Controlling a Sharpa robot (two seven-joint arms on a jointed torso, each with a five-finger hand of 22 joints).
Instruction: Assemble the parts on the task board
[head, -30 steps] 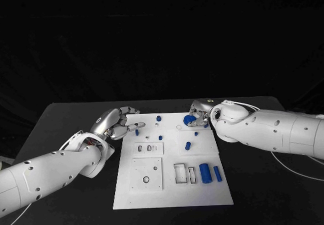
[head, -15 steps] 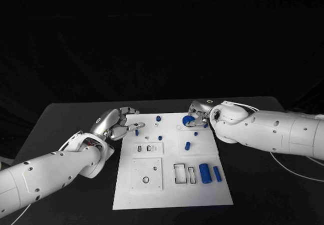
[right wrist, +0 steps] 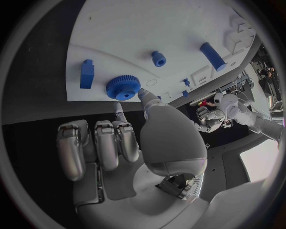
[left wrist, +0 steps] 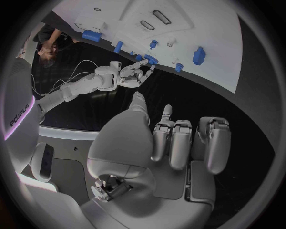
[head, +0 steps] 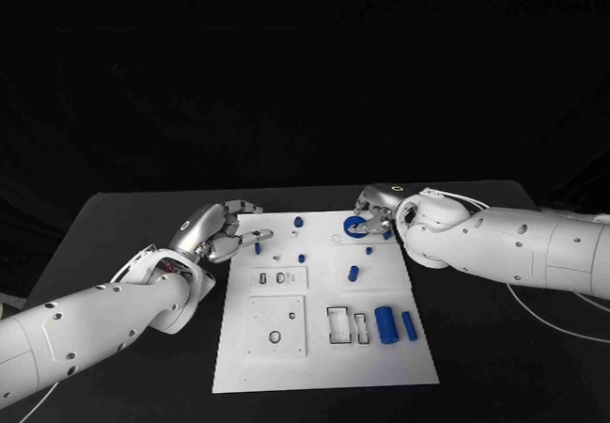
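The task board (head: 326,361) is showing plain white against the black surface (head: 116,229). The parts are showing solid blue: a toothed gear (right wrist: 123,88), a cylinder (head: 387,325) and a block (right wrist: 87,74). Both arms are showing white, the left hand (head: 218,232) and right hand (head: 375,213) gleaming silver.

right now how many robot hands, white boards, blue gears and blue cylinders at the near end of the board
robot hands: 2
white task board: 1
blue gear: 1
blue cylinders at the board's near end: 2
total: 6
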